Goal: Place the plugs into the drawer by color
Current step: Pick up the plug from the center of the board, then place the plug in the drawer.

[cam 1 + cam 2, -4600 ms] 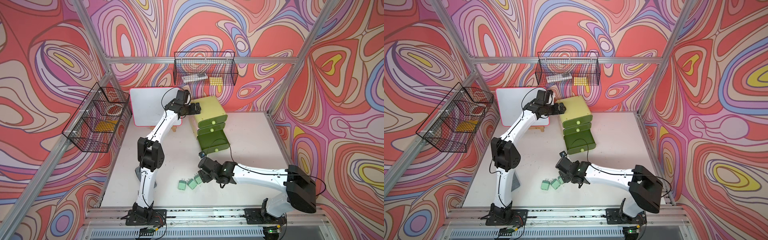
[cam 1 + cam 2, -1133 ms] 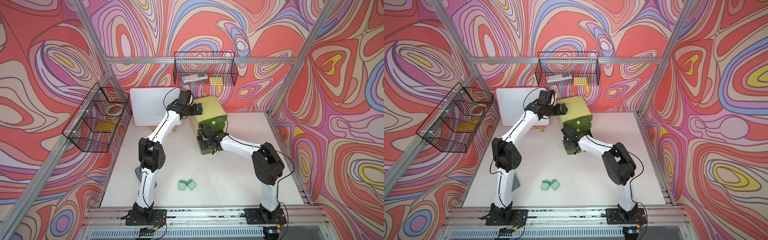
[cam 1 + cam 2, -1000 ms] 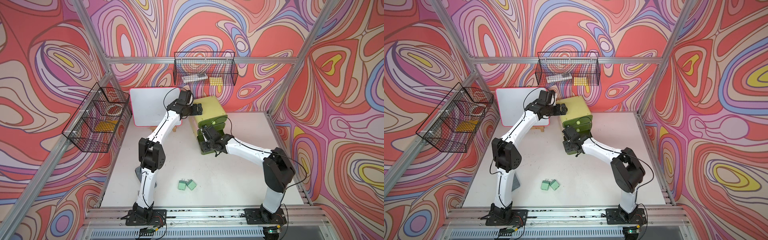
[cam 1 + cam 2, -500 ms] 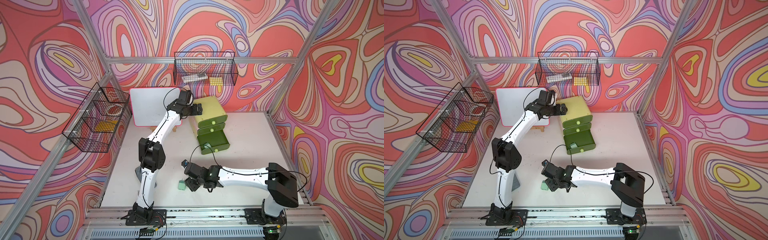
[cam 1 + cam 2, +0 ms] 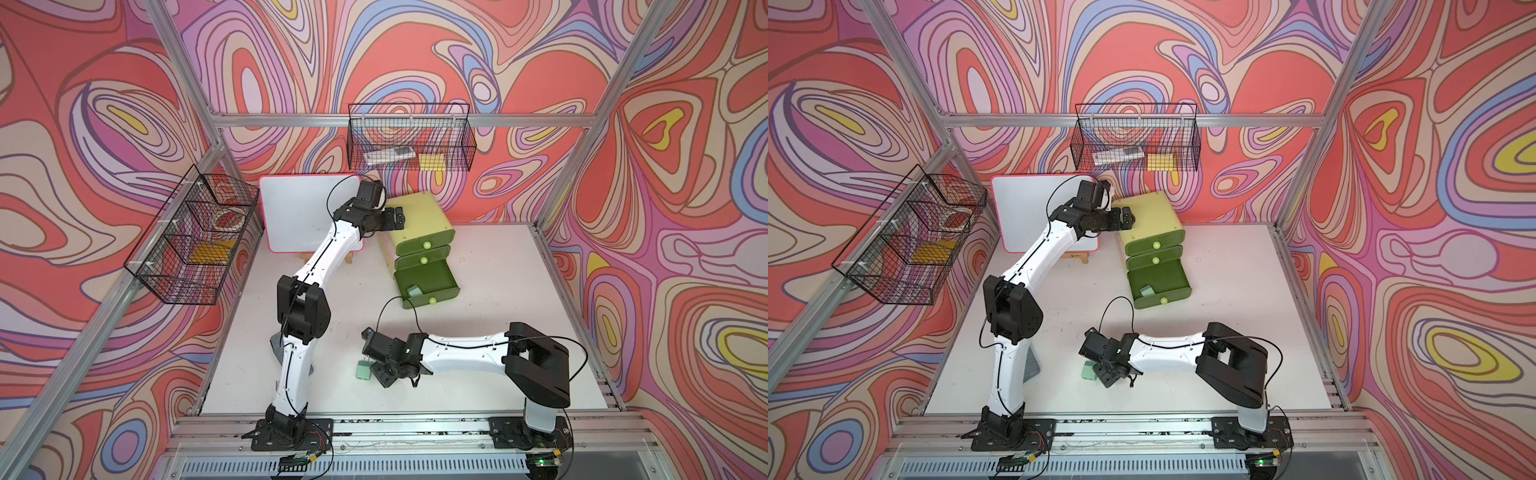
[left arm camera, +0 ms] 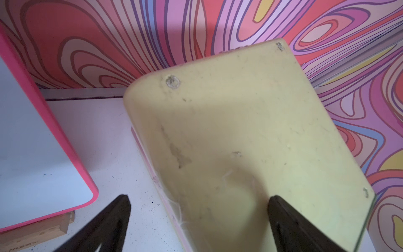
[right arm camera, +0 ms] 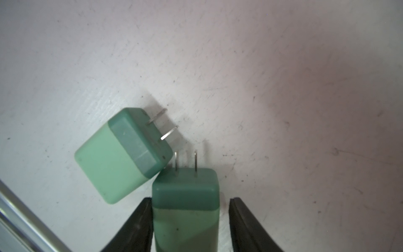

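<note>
Matte black right fingers point(image 7: 135, 229) flank a smooth, rounded-cube mint plug point(image 7: 185, 209).

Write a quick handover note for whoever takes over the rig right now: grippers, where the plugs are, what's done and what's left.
Left gripper: open, jaws wide astride the top edge of the chest, not clamped on it.
Right gripper: open, low over the table, jaws either side of a mint plug; one finger touches it, the other shows a gap.
A second mint plug lies on the table, seemingly touching the first at a corner.
Done: a third mint plug lies in the open bottom drawer.
Left: both table plugs go there. The upper two drawers are shut; no pink or blue plugs in view.
</note>
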